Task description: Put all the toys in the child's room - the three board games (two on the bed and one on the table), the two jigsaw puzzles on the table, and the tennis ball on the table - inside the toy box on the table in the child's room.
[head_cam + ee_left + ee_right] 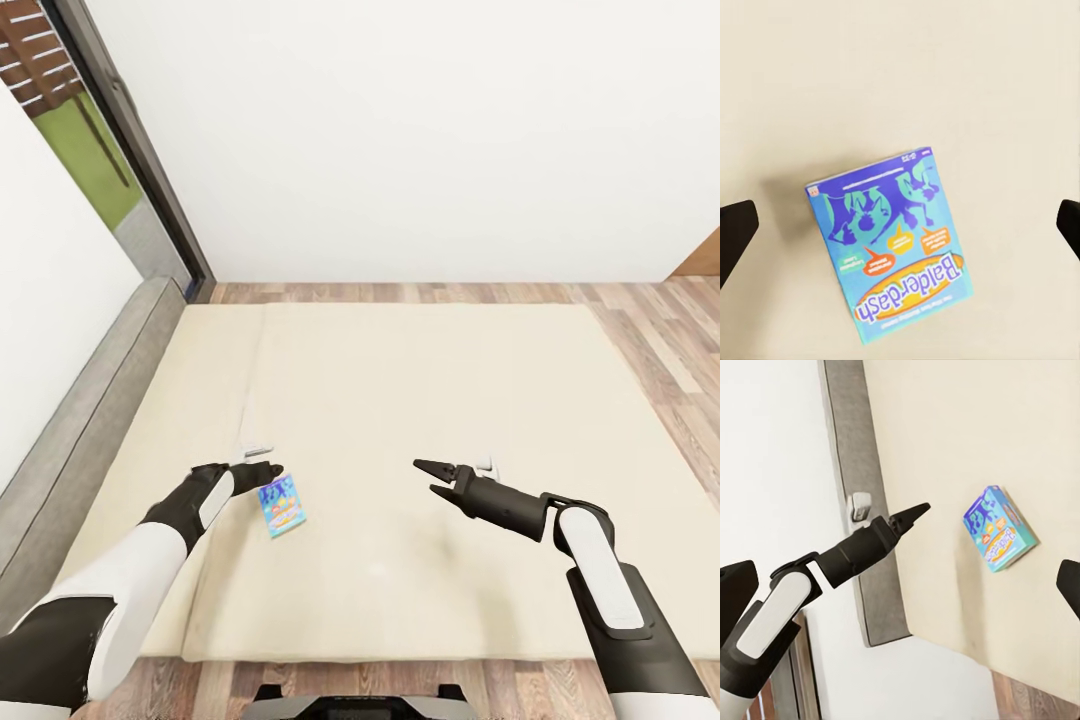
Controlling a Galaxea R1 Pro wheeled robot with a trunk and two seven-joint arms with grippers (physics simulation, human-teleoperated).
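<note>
Both grippers hover over the bed (420,590).
Left gripper (268,472), jaws apart, hangs above a blue board game (282,506) near the bed's front edge; right gripper (428,477) jaws apart.

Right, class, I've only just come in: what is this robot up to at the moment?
The robot stands at the side of the bed, both arms held out above the mattress. Its left end effector hovers just over a blue Balderdash board game lying flat on the mattress, fingers spread wide and gripping nothing. The right end effector is open too, over bare mattress. Nothing is picked up yet.
</note>
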